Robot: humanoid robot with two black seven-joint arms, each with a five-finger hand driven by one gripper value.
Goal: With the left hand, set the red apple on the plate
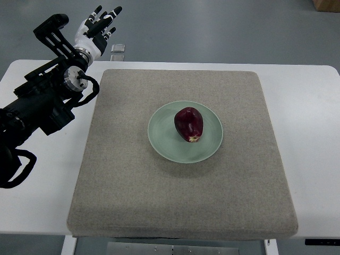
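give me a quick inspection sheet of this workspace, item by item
surface: white table with a grey felt mat covering most of it
job's things: red apple lies on its side on the pale green plate, at the middle of the mat
clutter: small clear object at the table's far edge, too small to identify
grippers: left hand raised beyond the far left corner, fingers spread, holding nothing; right hand not in view
cables: black cable loops on the left arm, one over the mat's edge
surroundings: grey floor; brown box corner top right
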